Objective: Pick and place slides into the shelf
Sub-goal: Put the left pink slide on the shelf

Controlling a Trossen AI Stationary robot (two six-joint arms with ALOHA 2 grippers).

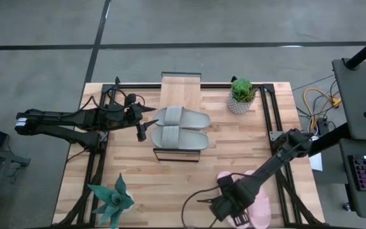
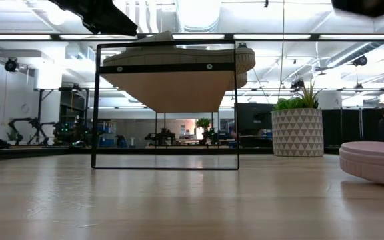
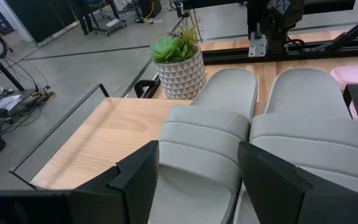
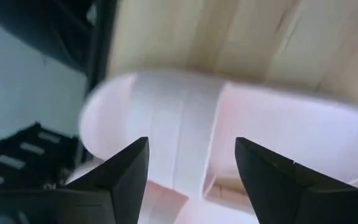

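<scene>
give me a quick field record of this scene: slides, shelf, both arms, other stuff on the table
grey slides: both side by side on the shelf top
shelf: mid-table, wood plank on black frame
pink slides: on the table's near right edge, not on the shelf
left gripper: at the grey slides' left end, jaws apart, holding nothing
right gripper: over the pink slides, jaws open
plants: white potted plant right of the shelf; teal plant near left corner

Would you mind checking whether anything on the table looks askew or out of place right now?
Nothing looks spilled or damaged. The grey slides lie side by side on the shelf, overhanging its plank edges a little. The pink slides are on the table's near-right corner, off the shelf.
</scene>
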